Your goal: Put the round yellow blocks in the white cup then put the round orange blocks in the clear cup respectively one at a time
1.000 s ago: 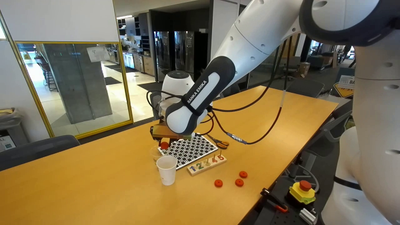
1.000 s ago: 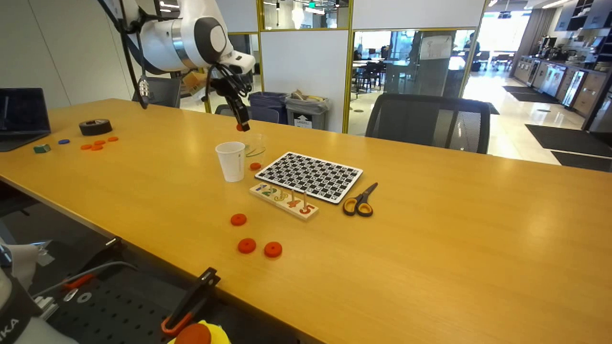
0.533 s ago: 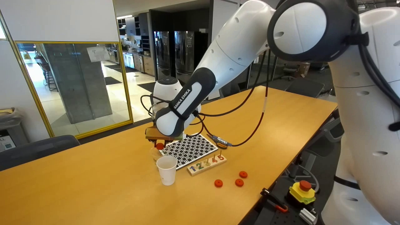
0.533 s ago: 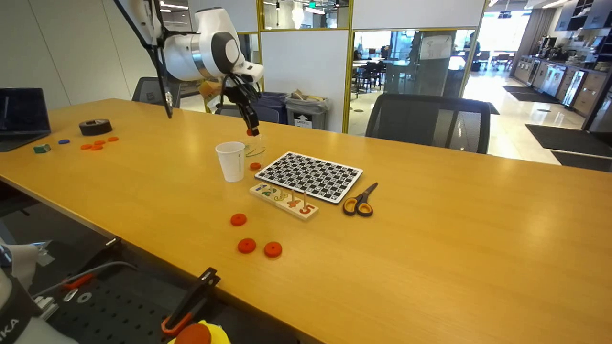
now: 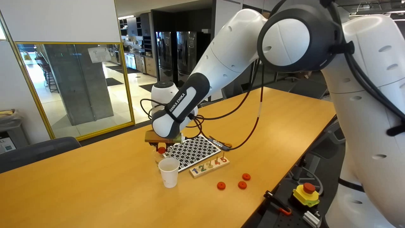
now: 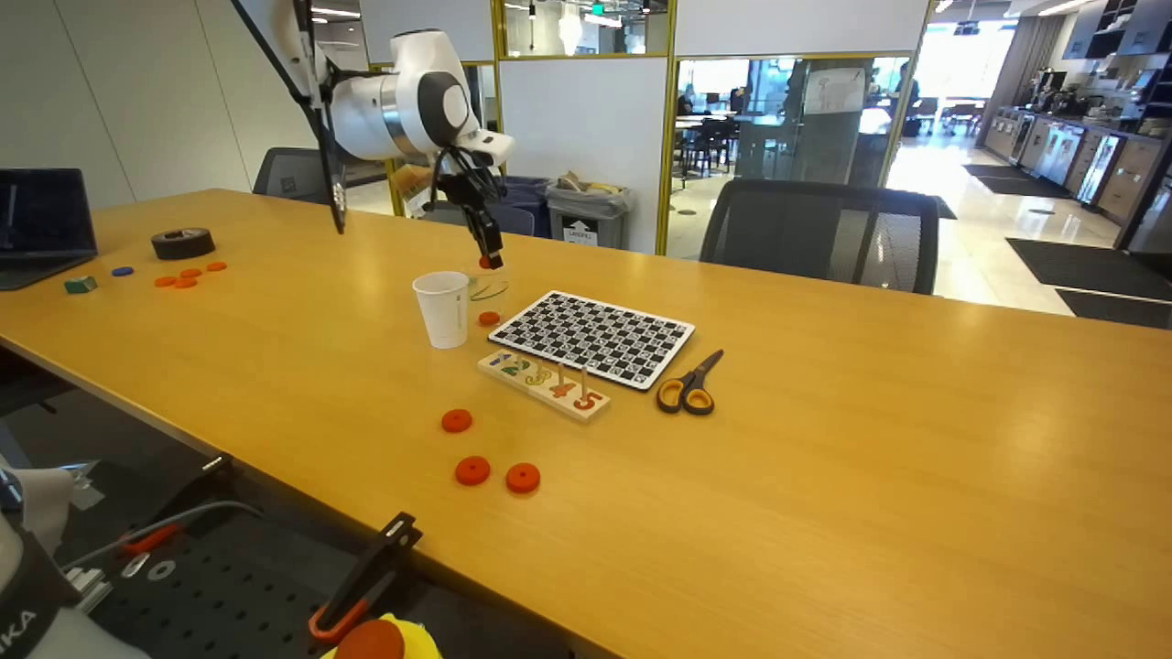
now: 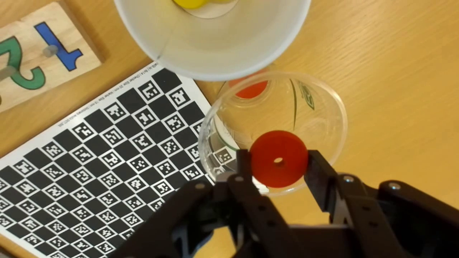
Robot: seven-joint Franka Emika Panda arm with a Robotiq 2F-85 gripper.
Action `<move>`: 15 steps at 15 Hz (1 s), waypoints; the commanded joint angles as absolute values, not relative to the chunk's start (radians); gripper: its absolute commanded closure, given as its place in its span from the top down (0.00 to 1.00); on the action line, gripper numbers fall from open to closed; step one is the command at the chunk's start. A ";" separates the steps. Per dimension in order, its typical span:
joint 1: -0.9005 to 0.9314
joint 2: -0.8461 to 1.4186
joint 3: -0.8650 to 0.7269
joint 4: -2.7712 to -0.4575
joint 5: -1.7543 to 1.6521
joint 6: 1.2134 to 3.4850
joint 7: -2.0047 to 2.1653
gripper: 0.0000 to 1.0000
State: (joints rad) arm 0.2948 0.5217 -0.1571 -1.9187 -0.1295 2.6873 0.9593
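Observation:
In the wrist view my gripper [image 7: 279, 161] is shut on a red-orange disc [image 7: 278, 173], held by its edges over the clear cup's open mouth. The clear cup [image 7: 322, 134] stands beside the checkered board, and another orange disc [image 7: 252, 90] shows through it at its bottom. The white cup [image 7: 215, 53] stands right next to it, with yellow blocks [image 7: 190, 3] inside. In an exterior view the gripper [image 6: 490, 261] is just above the clear cup [image 6: 488, 288]. Three orange discs lie on the table: a disc [image 5: 221, 186], a disc [image 5: 242, 185] and a disc [image 5: 246, 176].
The checkered board [image 6: 595, 339], the numbered peg board [image 6: 540, 384] and the scissors [image 6: 687, 389] lie near the cups. Farther off are several orange discs [image 6: 189, 273], a blue disc [image 6: 122, 271], a green block [image 6: 81, 285], black tape [image 6: 182, 243] and a laptop [image 6: 41, 220].
The gripper has moved with the held disc, leftward in an exterior view and rightward and down in an exterior view, to over the clear cup. The cups and table discs have not moved.

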 commanded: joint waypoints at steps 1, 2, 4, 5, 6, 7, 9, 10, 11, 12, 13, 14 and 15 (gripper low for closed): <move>0.282 0.522 -0.139 -1.876 -0.115 2.603 0.952 0.74; 0.286 0.511 -0.143 -1.881 -0.122 2.582 0.958 0.81; 0.283 0.471 -0.141 -1.911 -0.127 2.545 0.954 0.97; 0.282 0.453 -0.140 -1.928 -0.131 2.527 0.952 1.00; 0.277 0.424 -0.137 -1.954 -0.131 2.505 0.945 1.00; 0.267 0.394 -0.130 -1.978 -0.128 2.478 0.931 1.00; 0.234 0.324 -0.107 -2.043 -0.107 2.437 0.882 1.00; 0.221 0.288 -0.102 -2.081 -0.105 2.428 0.869 1.00; 0.204 0.243 -0.094 -2.135 -0.100 2.432 0.850 1.00; 0.180 0.201 -0.084 -2.183 -0.084 2.430 0.820 1.00; 0.158 0.164 -0.075 -2.233 -0.064 2.431 0.786 1.00; 0.137 0.128 -0.072 -2.285 -0.042 2.443 0.757 1.00; 0.115 0.098 -0.071 -2.333 -0.019 2.457 0.725 1.00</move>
